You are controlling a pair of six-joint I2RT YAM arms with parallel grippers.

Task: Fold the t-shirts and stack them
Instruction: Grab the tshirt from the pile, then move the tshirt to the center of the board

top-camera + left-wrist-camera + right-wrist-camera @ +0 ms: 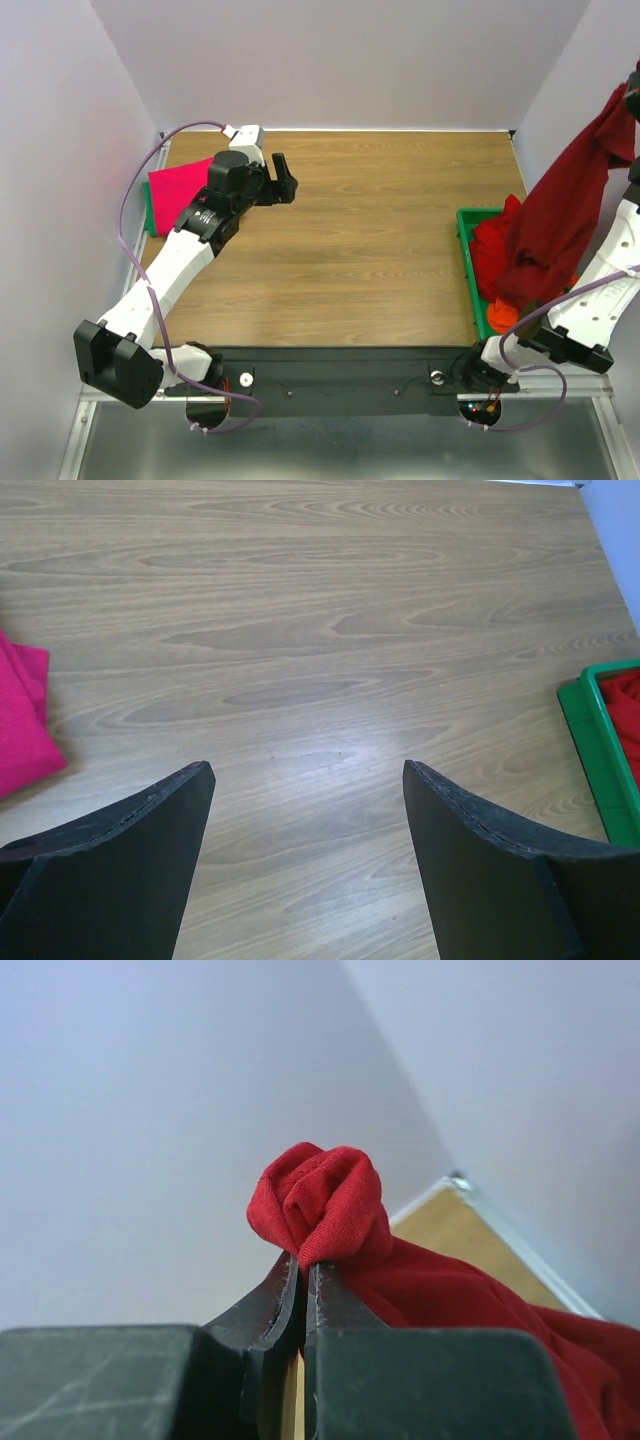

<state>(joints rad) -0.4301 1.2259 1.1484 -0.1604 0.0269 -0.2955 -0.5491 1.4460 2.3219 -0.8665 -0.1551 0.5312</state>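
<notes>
A dark red t-shirt (560, 215) hangs from high at the right edge down into the green tray (467, 262). My right gripper (304, 1265) is shut on a bunched fold of that dark red t-shirt (325, 1205), lifted well above the table. More red and orange t-shirts (492, 268) lie piled in the tray. A folded pink-magenta t-shirt (180, 185) rests at the far left; its edge (22, 720) shows in the left wrist view. My left gripper (283, 180) hovers beside it, open and empty, over bare wood (305, 770).
A second green tray edge (149, 215) peeks out under the pink shirt at the left. The wooden tabletop (350, 240) spans between the two trays. White walls close in on the left, back and right. The right tray's corner (600, 740) appears in the left wrist view.
</notes>
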